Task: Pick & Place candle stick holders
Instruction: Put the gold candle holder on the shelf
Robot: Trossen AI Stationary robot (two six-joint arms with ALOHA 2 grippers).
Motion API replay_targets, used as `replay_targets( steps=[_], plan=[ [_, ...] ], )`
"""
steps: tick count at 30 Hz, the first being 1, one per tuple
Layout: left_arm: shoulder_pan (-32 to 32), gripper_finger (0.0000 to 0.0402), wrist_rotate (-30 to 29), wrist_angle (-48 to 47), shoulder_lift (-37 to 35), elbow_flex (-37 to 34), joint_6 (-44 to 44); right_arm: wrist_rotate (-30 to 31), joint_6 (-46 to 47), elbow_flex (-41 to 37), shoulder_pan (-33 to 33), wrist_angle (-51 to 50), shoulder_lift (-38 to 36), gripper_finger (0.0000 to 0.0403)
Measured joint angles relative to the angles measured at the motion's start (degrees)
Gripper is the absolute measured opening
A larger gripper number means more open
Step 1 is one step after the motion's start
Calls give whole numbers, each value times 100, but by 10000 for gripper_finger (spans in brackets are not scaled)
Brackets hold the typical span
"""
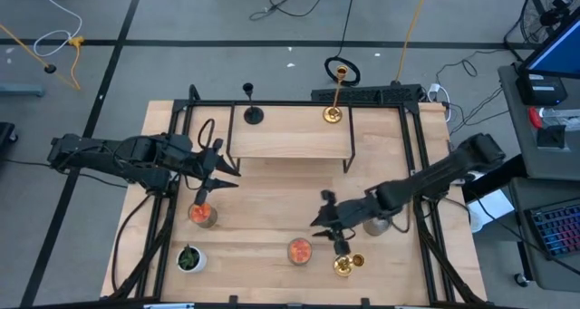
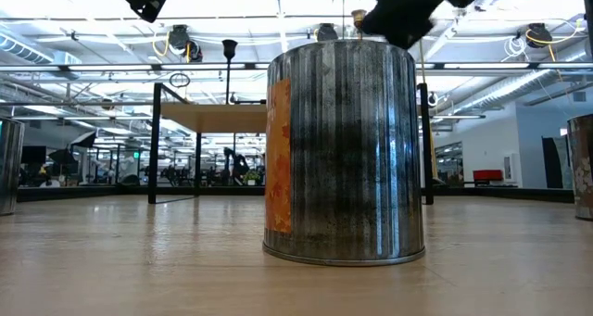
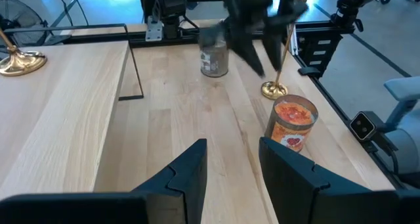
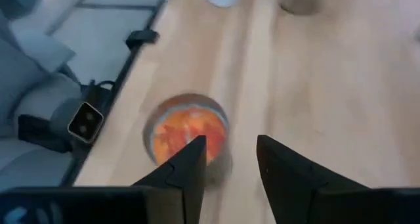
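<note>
One gold candlestick (image 1: 334, 99) and the short black candlestick (image 1: 252, 110) stand on their bases on a raised wooden shelf (image 1: 290, 137) at the table's far side. A second gold candlestick (image 1: 344, 260) stands on its round base near the front edge; its base also shows in the left wrist view (image 3: 274, 89). My right gripper (image 1: 324, 220) hovers open just beyond it, above a tin can with an orange top (image 4: 187, 135), and no candlestick shows between its fingers (image 4: 230, 142). My left gripper (image 1: 222, 175) is open and empty above the table's left half, in front of the shelf.
A can with an orange top (image 1: 203, 214) stands below my left gripper, another (image 1: 300, 251) near the front, and a grey can (image 1: 376, 224) under my right arm. A small plant in a white pot (image 1: 189, 257) stands front left. A black frame borders the table.
</note>
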Motion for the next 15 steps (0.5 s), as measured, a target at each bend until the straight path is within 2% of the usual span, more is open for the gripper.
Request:
replay_targets(
  steps=[7, 13, 15],
  plan=[
    [0, 145, 0, -17, 0, 0, -4, 487, 1033, 189, 13, -2451, -1176, 119],
    [0, 145, 0, -49, 0, 0, 12, 422, 2365, 187, 88, -4344, -1551, 117],
    [1, 145, 0, -50, 0, 0, 16, 111, 2453, 185, 193, -4652, -1535, 117]
  ],
)
